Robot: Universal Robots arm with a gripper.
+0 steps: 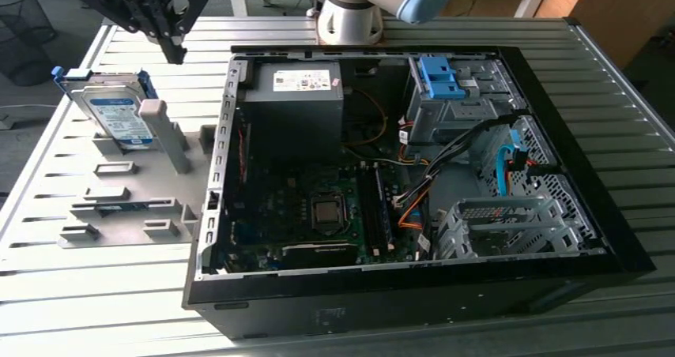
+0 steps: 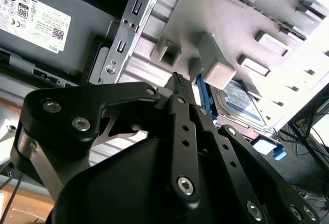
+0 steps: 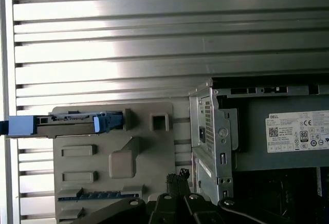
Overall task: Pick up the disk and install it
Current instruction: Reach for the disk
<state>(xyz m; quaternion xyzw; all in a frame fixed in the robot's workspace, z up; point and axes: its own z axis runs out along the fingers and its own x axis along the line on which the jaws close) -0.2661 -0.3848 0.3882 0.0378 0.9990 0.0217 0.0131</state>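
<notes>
We found the gripper (image 1: 175, 55) closed narrow and empty, hanging outside the computer case (image 1: 369, 310), near one corner. The disk (image 1: 111, 108) stood on edge in a grey rack (image 1: 137, 215) on the bench (image 1: 106, 294), beside the case.

disk (image 1: 114, 110) in rack (image 1: 135, 203), rack on table (image 1: 95, 294) — case (image 1: 422, 298) beside

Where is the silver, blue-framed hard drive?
The silver hard drive stands on edge in the grey plastic rack at the exterior view's left, beside the open black computer case.
</notes>
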